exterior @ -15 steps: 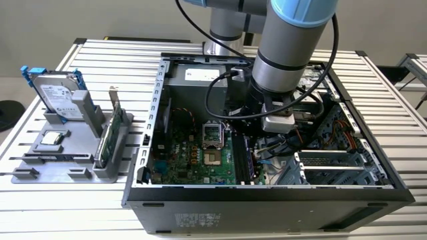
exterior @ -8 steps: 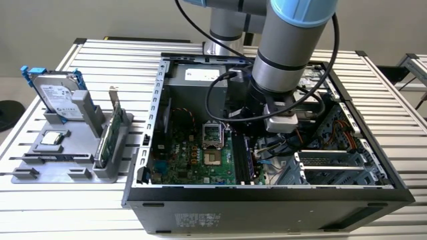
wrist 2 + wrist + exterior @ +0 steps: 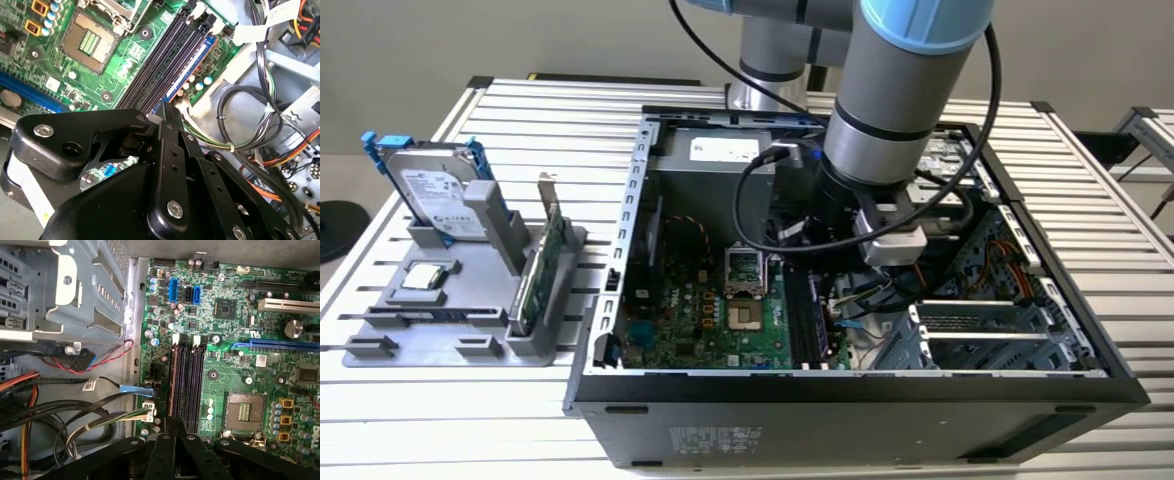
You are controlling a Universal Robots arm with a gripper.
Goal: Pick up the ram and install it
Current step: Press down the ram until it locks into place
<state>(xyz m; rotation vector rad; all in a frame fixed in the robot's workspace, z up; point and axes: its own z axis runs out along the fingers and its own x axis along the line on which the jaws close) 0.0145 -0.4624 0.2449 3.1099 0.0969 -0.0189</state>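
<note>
The claw point(image 3: 175, 426), fingers drawn together at the first wrist view's lower middle, is hovering over the memory slots point(image 3: 187, 380). I cannot tell if it is pinching the ram. Installing is seemingly underway, and seating is calling for square alignment with one slot.

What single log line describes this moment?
hand inside case | close above slots on motherboard | ram in hand: cannot tell

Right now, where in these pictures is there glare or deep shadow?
In the second wrist view, no glare washes out the motherboard beside the memory slots. In the first wrist view the board is evenly lit. In the exterior view, the arm shades the computer case interior.
</note>
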